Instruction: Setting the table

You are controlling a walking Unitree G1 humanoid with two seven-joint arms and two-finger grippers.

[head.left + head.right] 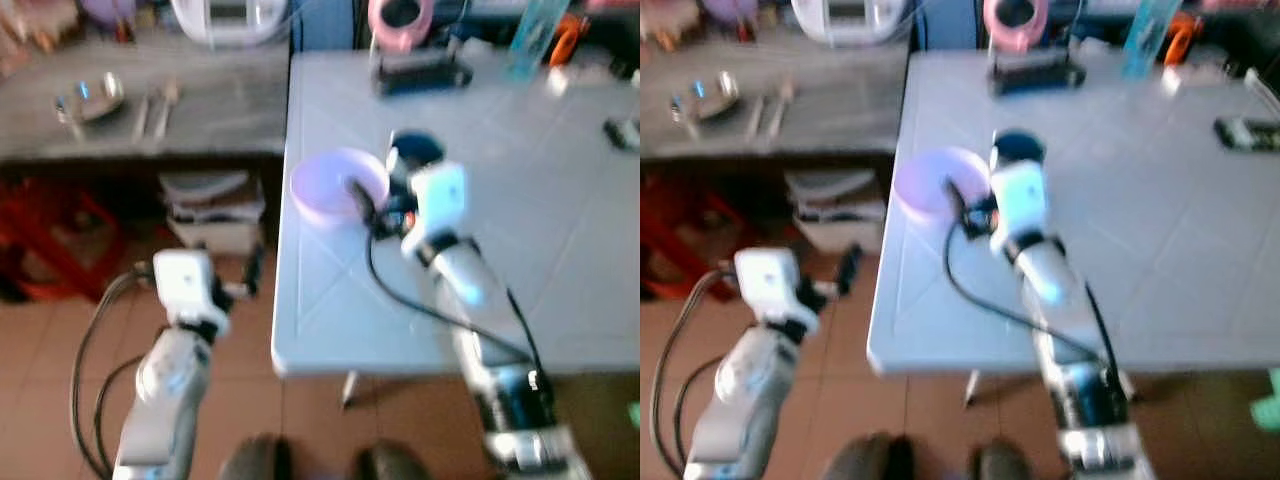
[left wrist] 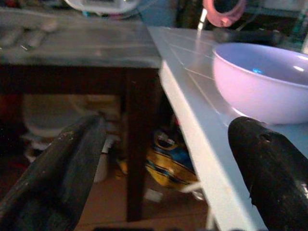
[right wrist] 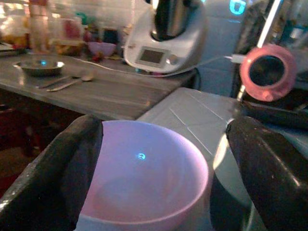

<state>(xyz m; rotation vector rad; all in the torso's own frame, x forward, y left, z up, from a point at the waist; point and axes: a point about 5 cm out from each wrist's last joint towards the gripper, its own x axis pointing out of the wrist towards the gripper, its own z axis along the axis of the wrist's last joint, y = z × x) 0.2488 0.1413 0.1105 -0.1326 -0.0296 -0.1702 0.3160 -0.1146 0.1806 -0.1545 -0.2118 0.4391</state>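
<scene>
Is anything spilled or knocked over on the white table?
No, nothing looks spilled or tipped. The pink bowl sits upright near the white table's left edge and looks empty inside. The right end effector is open around it. The left end effector is open beside the table.

Before me stands a white tabletop (image 1: 560,250), its surface scored into squares. A pink bowl (image 1: 338,186) sits on it near the left edge. At the far end lie a dark flat box (image 1: 422,72), a pink round thing (image 1: 400,20) and a blue bottle (image 1: 534,35); a small dark item (image 1: 622,131) lies at the right. To my left a grey tabletop (image 1: 220,110) carries a metal dish (image 1: 92,97), cutlery (image 1: 155,108) and a white appliance (image 3: 163,36).
</scene>
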